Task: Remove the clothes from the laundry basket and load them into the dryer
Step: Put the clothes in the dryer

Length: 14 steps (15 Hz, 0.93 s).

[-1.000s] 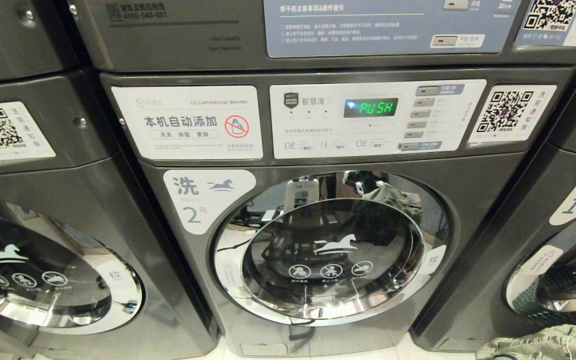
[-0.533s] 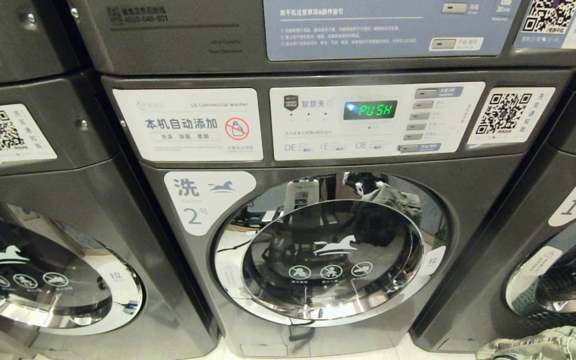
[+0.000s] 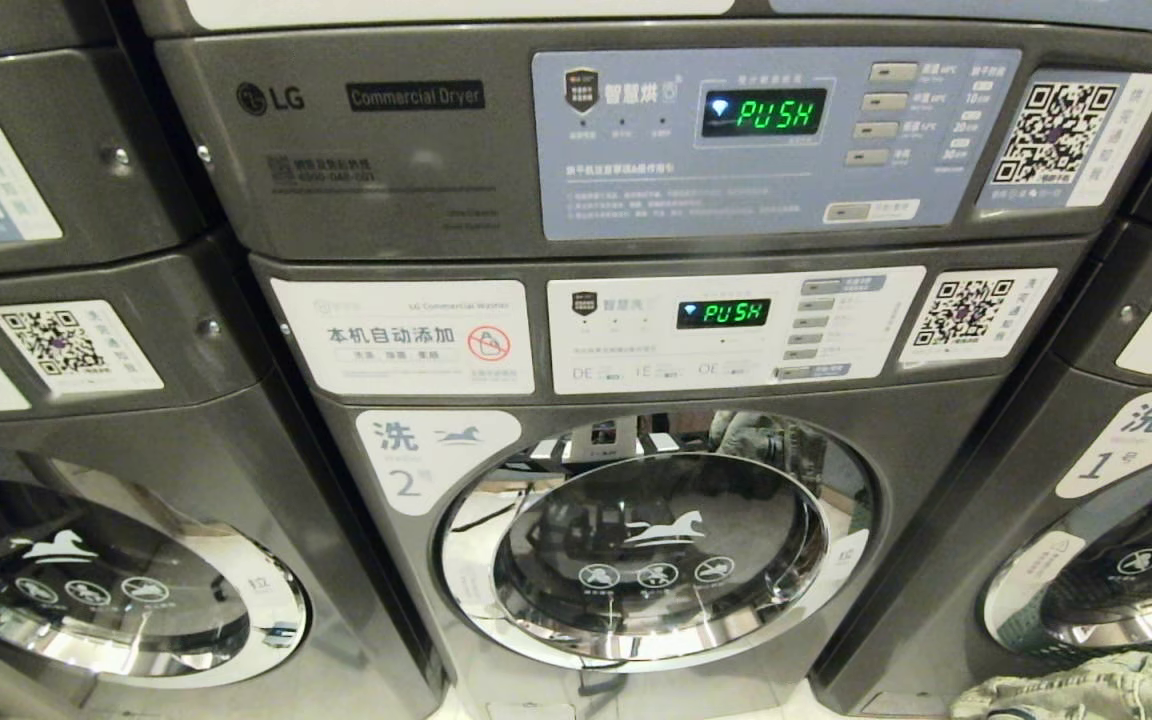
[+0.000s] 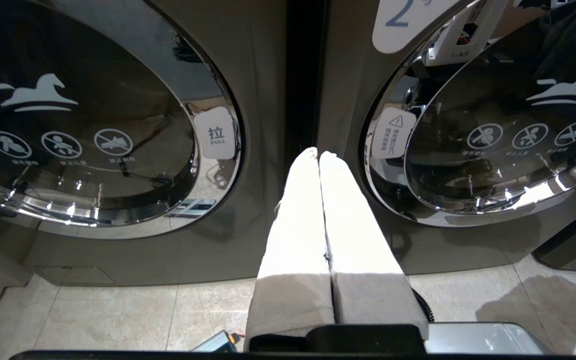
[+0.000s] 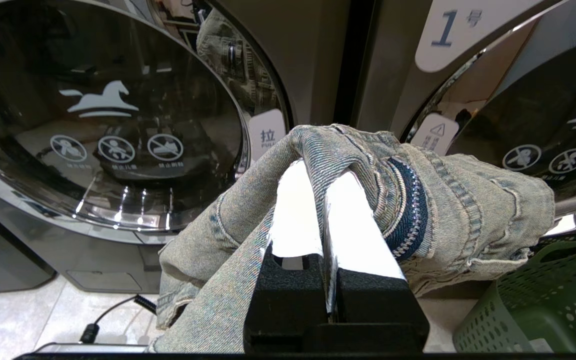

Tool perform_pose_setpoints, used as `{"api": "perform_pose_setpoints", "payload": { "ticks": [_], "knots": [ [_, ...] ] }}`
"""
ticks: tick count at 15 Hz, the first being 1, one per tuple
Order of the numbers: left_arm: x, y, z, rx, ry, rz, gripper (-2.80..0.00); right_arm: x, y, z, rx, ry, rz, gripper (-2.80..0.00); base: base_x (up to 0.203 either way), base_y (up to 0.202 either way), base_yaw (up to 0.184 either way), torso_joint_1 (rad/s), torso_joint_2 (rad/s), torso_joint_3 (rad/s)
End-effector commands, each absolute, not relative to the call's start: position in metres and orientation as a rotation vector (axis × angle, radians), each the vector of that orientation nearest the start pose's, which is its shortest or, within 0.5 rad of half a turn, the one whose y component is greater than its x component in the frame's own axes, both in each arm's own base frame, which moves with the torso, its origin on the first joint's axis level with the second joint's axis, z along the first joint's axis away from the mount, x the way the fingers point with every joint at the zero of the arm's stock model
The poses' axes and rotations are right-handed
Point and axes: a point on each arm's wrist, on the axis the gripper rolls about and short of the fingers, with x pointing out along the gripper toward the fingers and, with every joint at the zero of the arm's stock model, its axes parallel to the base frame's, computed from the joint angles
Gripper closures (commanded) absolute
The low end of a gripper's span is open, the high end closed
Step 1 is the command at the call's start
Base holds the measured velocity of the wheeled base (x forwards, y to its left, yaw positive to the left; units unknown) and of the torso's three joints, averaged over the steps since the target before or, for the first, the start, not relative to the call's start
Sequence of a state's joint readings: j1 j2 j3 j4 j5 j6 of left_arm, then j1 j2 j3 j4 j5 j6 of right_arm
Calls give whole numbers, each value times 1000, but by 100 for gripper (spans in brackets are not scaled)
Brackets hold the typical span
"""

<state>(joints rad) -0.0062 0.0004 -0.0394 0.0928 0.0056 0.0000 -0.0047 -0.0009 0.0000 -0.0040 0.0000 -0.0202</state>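
Facing a wall of stacked dark grey machines, the head view shows the LG Commercial Dryer (image 3: pixel 386 150) control panel near the top, its green display reading PUSH; the dryer's door lies above the frame. Directly under it sits the washer marked 2 (image 3: pixel 636 540), with a chrome-ringed glass door, a white horse emblem and its own PUSH display. The washer marked 1 (image 3: pixel 1116 530) stands at the right edge, another washer (image 3: pixel 116 580) at the left edge. A faded denim garment (image 3: pixel 1086 695) shows at the bottom right corner.

In the left wrist view, the left gripper (image 4: pixel 319 155) has its white fingers (image 4: pixel 298 210) clenched together on nothing, pointing at the dark gap between 2 washer doors, above the tiled floor (image 4: pixel 98 315).

In the right wrist view, the right gripper (image 5: pixel 324 172) is clamped on the denim garment, which drapes over both fingers (image 5: pixel 298 210) and hangs down on either side. The laundry basket (image 5: pixel 543 300), dark green with perforated walls, stands on the floor just beside the garment, in front of the washer marked 1. A black cable (image 5: pixel 113 312) lies on the floor.
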Motion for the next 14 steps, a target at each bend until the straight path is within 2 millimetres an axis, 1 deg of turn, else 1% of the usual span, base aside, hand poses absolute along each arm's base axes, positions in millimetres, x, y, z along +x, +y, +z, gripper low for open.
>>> {"api": "perform_pose_setpoints", "payload": {
  "ticks": [1, 7, 14],
  "knots": [
    [-26, 0, 77, 0, 54, 0, 0, -23, 0, 76, -21, -6, -5, 0, 0, 0, 0, 253, -496, -261],
    [-26, 0, 76, 0, 55, 0, 0, -23, 0, 76, -21, -6, -5, 0, 0, 0, 0, 256, -520, -268],
    [-26, 0, 76, 0, 55, 0, 0, -23, 0, 76, -21, -6, -5, 0, 0, 0, 0, 285, -572, -287]
  ]
}}
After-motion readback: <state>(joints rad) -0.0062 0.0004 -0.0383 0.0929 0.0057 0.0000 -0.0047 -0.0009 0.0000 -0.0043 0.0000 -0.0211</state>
